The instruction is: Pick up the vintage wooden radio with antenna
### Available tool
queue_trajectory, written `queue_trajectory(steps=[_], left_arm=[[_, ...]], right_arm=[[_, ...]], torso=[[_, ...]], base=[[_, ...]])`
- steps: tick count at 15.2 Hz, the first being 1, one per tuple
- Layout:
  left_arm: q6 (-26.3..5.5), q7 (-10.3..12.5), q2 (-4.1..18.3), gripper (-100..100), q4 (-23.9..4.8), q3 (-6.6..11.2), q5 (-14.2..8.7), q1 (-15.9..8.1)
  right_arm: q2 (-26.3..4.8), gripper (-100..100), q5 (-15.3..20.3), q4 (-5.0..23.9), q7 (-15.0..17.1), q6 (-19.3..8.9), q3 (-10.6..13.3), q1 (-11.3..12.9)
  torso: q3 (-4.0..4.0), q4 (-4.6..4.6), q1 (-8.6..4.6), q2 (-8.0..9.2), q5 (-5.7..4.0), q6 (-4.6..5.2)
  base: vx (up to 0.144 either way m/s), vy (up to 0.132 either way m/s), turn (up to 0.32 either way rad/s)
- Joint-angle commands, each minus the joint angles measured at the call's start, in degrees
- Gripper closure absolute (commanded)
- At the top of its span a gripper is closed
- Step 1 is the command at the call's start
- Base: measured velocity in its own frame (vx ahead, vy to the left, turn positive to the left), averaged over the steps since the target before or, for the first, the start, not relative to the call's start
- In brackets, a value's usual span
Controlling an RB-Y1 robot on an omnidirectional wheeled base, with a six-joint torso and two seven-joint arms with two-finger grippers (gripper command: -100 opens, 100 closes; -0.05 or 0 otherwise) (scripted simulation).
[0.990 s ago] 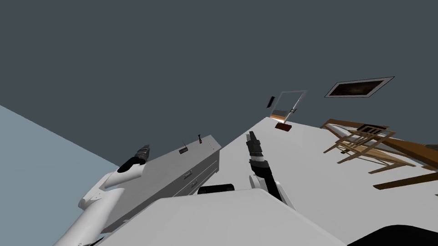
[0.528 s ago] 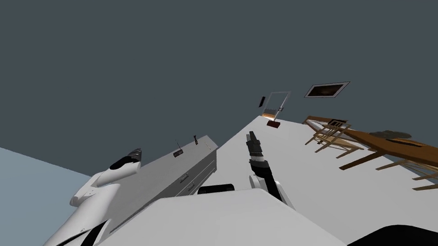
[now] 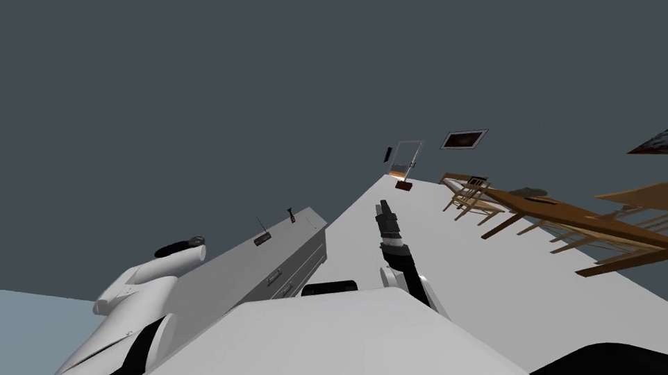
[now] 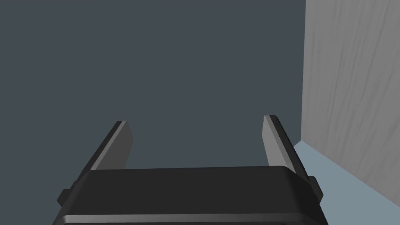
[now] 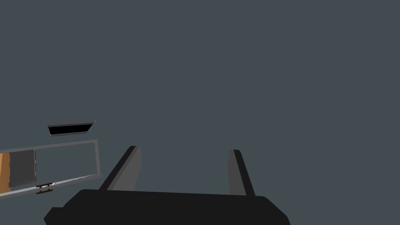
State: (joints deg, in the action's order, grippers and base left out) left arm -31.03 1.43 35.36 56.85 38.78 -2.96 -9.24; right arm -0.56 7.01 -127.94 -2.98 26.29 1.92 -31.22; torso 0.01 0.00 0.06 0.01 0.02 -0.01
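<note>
Radio (image 3: 261, 240): small dark brown box with a thin antenna standing up from it. It sits on the top of a grey chest of drawers (image 3: 281, 267), about midway along the top. It is free of both arms.

A second small dark object (image 3: 291, 215) stands on the same top, nearer the far end and apart from the radio. What it is cannot be told.

Left arm (image 3: 141, 286): reaches forward beside the near end of the chest of drawers, well short of the radio. Left end effector (image 4: 195, 120): fingers spread wide, nothing between them. It faces a dark grey wall. A grey grained panel (image 4: 351, 86) stands to one side of it, above a strip of pale blue floor (image 4: 343, 183).

Right arm (image 3: 399, 257): extends forward over the white floor (image 3: 475, 270), on the other side of the chest of drawers from the left arm. Right end effector (image 5: 183, 149): fingers apart, empty, also pointed at the dark grey wall.

Further back: a brown wooden table (image 3: 575, 219) with wooden chairs (image 3: 464, 195) around it. A framed picture (image 3: 464, 139) hangs on the wall. A small dark red item (image 3: 403, 186) lies on the floor near a doorway (image 3: 406, 157).
</note>
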Motion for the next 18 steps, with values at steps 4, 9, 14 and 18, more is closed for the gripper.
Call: queue_trajectory(steps=[4, 9, 14, 18], left_arm=[[-5.9, -0.1, 2.5, -100, -6.7, 4.22, -0.9, -3.9], [-10.0, -0.1, 3.5, -100, -11.1, 6.10, -1.1, -5.7], [-15.4, -0.2, 5.3, -100, -17.3, 9.65, -1.6, -9.0], [-19.7, -0.2, 7.0, -100, -21.5, 12.85, -2.0, -12.0]], right_arm=[[0.0, 0, 0.0, 0.0, 0.0, 0.0, 0.0, 0.0], [0.0, 0, 0.0, 0.0, 0.0, 0.0, 0.0, 0.0], [0.0, 0, 0.0, 0.0, 0.0, 0.0, 0.0, 0.0], [0.0, 0, 0.0, 0.0, 0.0, 0.0, 0.0, 0.0]], torso=[[0.00, 0.00, 0.01, 0.00, 0.00, 0.00], [-0.01, 0.00, 0.00, -0.01, 0.00, 0.03], [-0.01, 0.00, 0.01, -0.02, 0.00, 0.05], [-0.01, 0.00, 0.02, -0.02, 0.01, 0.03]], base=[[-0.013, 0.001, -0.173], [-0.011, 0.004, -0.155], [-0.011, 0.005, -0.169], [-0.010, 0.008, -0.158]])
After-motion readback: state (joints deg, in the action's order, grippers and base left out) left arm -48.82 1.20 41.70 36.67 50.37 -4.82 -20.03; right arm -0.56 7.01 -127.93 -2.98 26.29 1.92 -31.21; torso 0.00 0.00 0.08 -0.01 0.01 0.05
